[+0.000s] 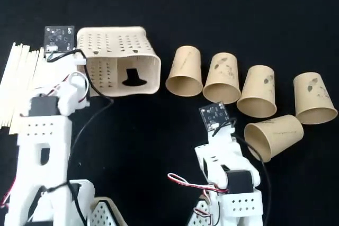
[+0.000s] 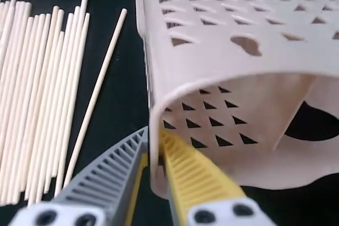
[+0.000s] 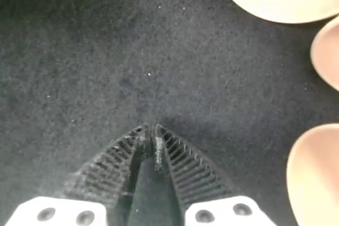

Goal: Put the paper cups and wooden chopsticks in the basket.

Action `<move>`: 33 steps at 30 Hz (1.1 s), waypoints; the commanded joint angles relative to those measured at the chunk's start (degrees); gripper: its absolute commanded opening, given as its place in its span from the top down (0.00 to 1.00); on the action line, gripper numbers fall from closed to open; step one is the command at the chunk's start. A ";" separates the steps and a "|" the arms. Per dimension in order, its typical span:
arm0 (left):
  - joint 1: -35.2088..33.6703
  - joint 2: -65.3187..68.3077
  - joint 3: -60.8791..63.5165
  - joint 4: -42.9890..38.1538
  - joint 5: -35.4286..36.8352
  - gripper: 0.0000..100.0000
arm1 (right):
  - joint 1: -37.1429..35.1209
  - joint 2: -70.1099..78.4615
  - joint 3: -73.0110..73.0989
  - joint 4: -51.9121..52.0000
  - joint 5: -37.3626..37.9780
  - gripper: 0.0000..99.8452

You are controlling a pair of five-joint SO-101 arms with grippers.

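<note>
While the left gripper (image 2: pixel 153 137) pinches the left wall of the basket (image 2: pixel 238 25) at its rim, one finger inside and one outside, the basket lies on its side, mouth facing near. Wooden chopsticks (image 2: pixel 37 88) lie just left. The right gripper (image 3: pixel 150 130), fingers together and empty, hangs over black cloth (image 3: pixel 106 51), near the paper cups (image 1: pixel 257 91) to the basket's right.

Perforated beige basket (image 1: pixel 117 51) lies on its side, mouth facing the arms, with pale chopsticks (image 1: pixel 18 83) laid flat left of it and five brown cups (image 1: pixel 185 70) tipped over on its right.
</note>
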 commanded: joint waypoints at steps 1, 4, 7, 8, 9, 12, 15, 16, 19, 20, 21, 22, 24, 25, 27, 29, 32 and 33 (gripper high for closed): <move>0.57 -6.07 -9.63 12.13 -0.26 0.97 | 0.53 -4.18 -0.22 0.00 0.35 0.99; 0.57 -6.33 -15.43 18.55 0.09 0.97 | 0.53 -4.18 -0.22 0.00 0.35 0.99; 0.57 -6.15 -21.32 24.18 -0.26 0.97 | 0.53 -4.18 -0.22 0.09 0.35 0.99; 0.48 -5.80 -23.08 25.93 -0.26 0.97 | 0.53 -4.18 -0.22 0.09 0.35 0.99; 0.13 -5.27 -25.19 27.78 0.00 0.97 | 0.53 -4.18 -0.22 0.09 0.35 0.99; 0.04 -1.76 -31.87 33.85 0.44 0.97 | 0.53 -4.18 -0.22 0.00 0.26 0.99; 0.40 4.66 -38.46 37.71 0.70 0.97 | 0.53 -4.18 -0.22 0.00 0.09 0.99; 0.31 7.30 -40.84 38.95 1.41 0.97 | 0.53 -4.18 -0.22 0.00 0.09 0.99; 0.22 15.47 -48.57 41.49 2.64 0.97 | 0.53 -4.18 -0.22 0.00 0.09 0.99; 0.48 18.02 -50.86 41.85 2.81 0.97 | 0.44 -4.18 -0.22 0.00 0.09 0.99; 0.48 20.22 -52.88 41.93 2.90 0.97 | 0.44 -4.18 -0.22 0.00 0.09 0.99; 0.57 22.15 -54.81 41.93 2.90 0.97 | 0.44 -4.18 -0.22 0.00 0.09 0.99; 0.66 25.67 -58.77 41.93 3.78 0.97 | 0.44 -4.18 -0.22 0.00 0.09 0.99; 0.66 26.81 -60.97 42.02 4.66 0.97 | 0.44 -4.18 -0.22 0.00 0.09 0.99; 0.66 29.19 -64.92 42.02 5.36 0.97 | 0.44 -4.18 -0.22 0.00 0.09 0.99; 0.66 31.65 -67.21 41.85 5.71 0.97 | 0.44 -4.18 -0.22 0.00 0.09 0.99; 1.10 36.22 -68.79 40.53 7.91 0.97 | 0.44 -4.18 -0.22 0.00 0.09 0.99; 1.10 37.80 -69.23 40.09 8.53 0.97 | 0.44 -4.18 -0.22 0.00 0.09 0.99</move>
